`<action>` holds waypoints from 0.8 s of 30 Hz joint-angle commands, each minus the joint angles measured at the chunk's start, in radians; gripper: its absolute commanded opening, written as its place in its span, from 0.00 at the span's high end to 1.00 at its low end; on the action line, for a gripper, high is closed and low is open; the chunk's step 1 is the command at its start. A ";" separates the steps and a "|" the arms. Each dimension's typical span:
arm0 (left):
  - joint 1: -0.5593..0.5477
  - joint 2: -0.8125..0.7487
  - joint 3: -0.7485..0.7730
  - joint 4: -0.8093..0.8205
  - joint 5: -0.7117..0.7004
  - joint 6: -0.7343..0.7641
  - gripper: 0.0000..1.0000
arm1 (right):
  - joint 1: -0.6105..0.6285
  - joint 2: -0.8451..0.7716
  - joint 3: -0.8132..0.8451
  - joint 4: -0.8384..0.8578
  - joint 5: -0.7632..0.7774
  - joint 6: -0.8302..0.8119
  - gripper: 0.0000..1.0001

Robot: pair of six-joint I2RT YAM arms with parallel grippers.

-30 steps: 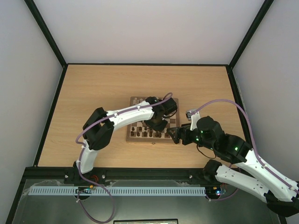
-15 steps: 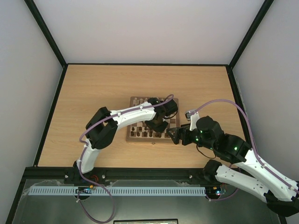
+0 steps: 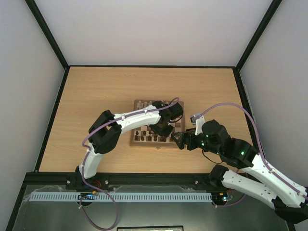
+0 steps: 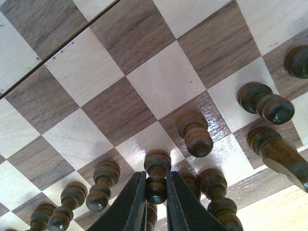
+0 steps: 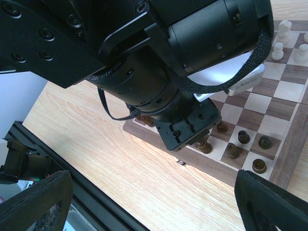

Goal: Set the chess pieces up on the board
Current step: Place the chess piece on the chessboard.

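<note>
Left fingers (image 4: 126, 209) pinch a dark pawn (image 4: 157, 174) on the board (image 4: 159, 82); right fingers (image 5: 272, 204) spread wide.

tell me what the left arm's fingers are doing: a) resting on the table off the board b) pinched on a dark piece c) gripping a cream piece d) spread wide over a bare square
b: in the left wrist view the left fingers are closed on the head of a dark piece over the board.
</note>
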 commanded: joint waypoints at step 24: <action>0.027 -0.021 0.124 -0.008 -0.019 0.027 0.70 | -0.003 0.007 -0.013 0.002 -0.015 -0.021 0.07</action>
